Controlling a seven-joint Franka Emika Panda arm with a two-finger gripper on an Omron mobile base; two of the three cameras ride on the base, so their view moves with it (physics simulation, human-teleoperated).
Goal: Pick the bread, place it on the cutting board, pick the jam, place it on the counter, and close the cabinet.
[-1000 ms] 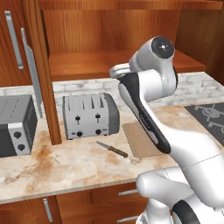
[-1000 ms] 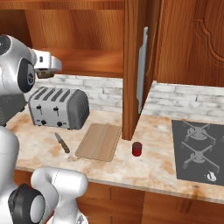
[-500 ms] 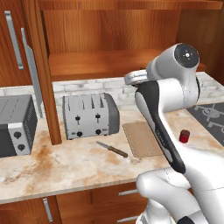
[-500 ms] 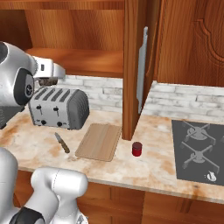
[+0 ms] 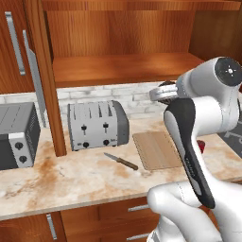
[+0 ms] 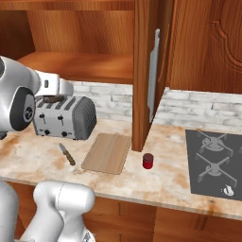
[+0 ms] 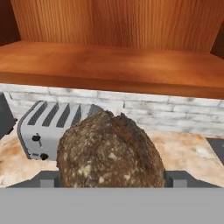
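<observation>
One part of the task looks finished: the jam (image 6: pixel 148 160) stands on the desk (image 6: pixel 42 160), just right of the board (image 6: pixel 107 152) and near the foot of the open cabinet door (image 6: pixel 153 71). Three things are left, as I judge it: the bread is not yet on the board, the board lies bare, and the cabinet (image 5: pixel 118 42) stands open with its shelf bare.

The bread (image 7: pixel 110 151) is in the hand (image 6: pixel 52 99). In the hand view the dark rough loaf sits close before the camera, between the two finger tips (image 7: pixel 47 178), which press at its left and right sides. So the hand is spread wide, but it is closed around the loaf, not free. In the right base view the hand hangs above the toaster (image 6: pixel 64 117), to the left of the board and higher than the desk; a dark lump shows under it there. In the left base view the hand (image 5: pixel 163 93) is behind the arm, above the far edge of the board (image 5: pixel 156 150).

A small knife (image 5: pixel 121 161) lies on the desk between the toaster and the board, so the loaf should go down to the right of it.
</observation>
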